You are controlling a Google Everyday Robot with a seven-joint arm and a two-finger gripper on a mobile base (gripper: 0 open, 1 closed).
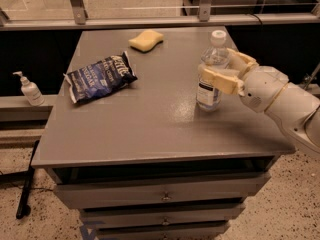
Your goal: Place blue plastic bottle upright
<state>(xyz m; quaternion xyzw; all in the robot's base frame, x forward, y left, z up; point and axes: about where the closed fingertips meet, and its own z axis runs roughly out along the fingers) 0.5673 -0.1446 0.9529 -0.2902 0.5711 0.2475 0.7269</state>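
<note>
The blue plastic bottle (207,94), clear with a white cap and a pale label, stands upright on the right part of the grey table (150,119). My gripper (215,67) reaches in from the right and is opening around the bottle's middle. One cream finger crosses in front of the bottle and the other sits behind it. The bottle's base looks to be on or just above the tabletop.
A dark blue snack bag (99,77) lies on the left of the table and a yellow sponge (146,39) at the back. A small white pump dispenser (28,89) stands on a ledge to the left. Drawers sit under the tabletop, and a railing runs behind.
</note>
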